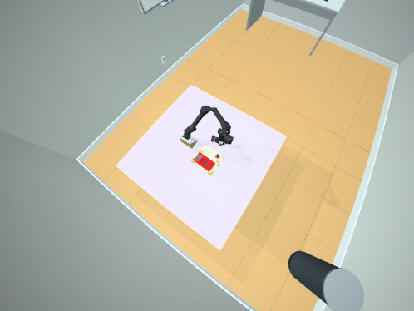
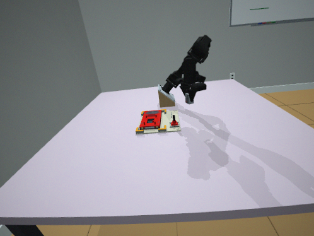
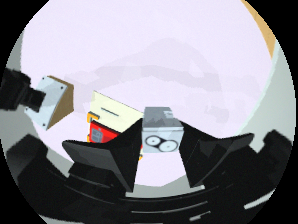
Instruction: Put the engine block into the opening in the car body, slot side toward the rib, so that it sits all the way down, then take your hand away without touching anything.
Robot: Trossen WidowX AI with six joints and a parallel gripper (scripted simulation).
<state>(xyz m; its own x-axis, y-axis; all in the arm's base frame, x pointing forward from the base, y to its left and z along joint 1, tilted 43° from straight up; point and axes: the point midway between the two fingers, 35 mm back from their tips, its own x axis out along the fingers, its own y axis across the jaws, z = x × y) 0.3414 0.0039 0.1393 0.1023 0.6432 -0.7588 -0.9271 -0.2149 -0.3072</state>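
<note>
Top: lilac table (image 1: 174, 187), gripper (image 1: 217, 140) sits just beside the car body (image 1: 204, 160). Exterior: engine block (image 2: 190, 98) is airborne, clamped between the jaws. Wrist: block faces you; misalign the slot and it'll jam on the rib.

Grey engine block (image 3: 162, 137) aloft (clamped), apart from red car body (image 2: 151, 119).

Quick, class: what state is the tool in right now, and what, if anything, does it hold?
Tool: shut on the grey engine block.
</note>
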